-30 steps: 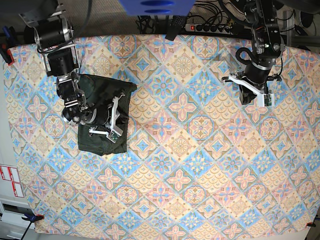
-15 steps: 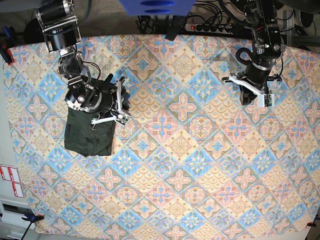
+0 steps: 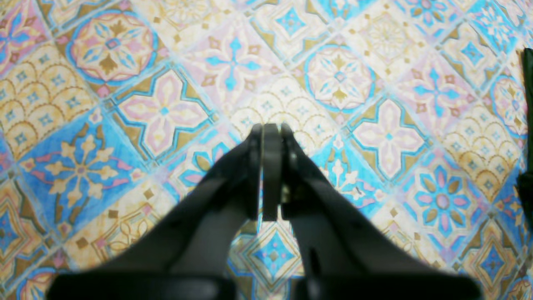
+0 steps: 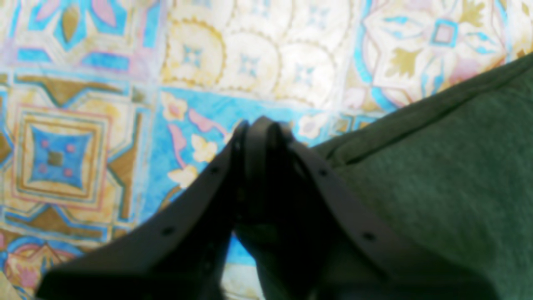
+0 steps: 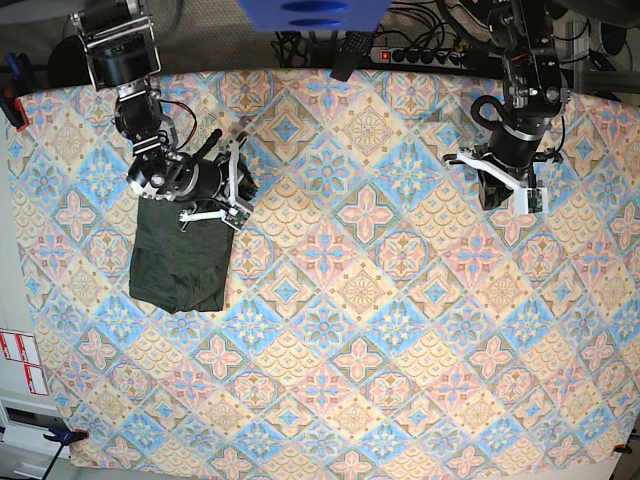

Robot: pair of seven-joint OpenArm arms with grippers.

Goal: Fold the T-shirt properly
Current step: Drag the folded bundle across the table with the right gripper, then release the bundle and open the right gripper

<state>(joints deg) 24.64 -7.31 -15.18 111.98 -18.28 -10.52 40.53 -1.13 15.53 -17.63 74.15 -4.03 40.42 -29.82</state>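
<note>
1. From the overhead camera I see the T-shirt [image 5: 180, 258] lying as a compact, folded, roughly rectangular dark green bundle on the left side of the patterned tablecloth [image 5: 380, 330], nearer the far edge than the near one.
2. My right gripper [image 5: 238, 190] sits at the shirt's upper right corner, with the arm's dark wrist over the bundle's top edge.
3. In the right wrist camera, the right gripper's [image 4: 260, 129] jaws are pressed together, tips meeting over a blue tile of the cloth. I see fabric between them, so it has hold of the T-shirt.
4. In that same view the T-shirt [image 4: 437, 175] fills the lower right, its folded edge running diagonally right beside the jaws.
5. My left gripper [image 5: 510, 200] hangs over the tablecloth on the right side of the overhead view, well apart from the shirt.
6. In the left wrist camera, the left gripper [image 3: 268, 131] is fully closed, its two fingers flush against each other and pointing at bare patterned cloth. It grips nothing.
7. A power strip [image 5: 420, 55] and cables lie beyond the table's far edge.
8. A blue object [image 5: 312, 12] hangs at the top centre of the overhead view.
</note>
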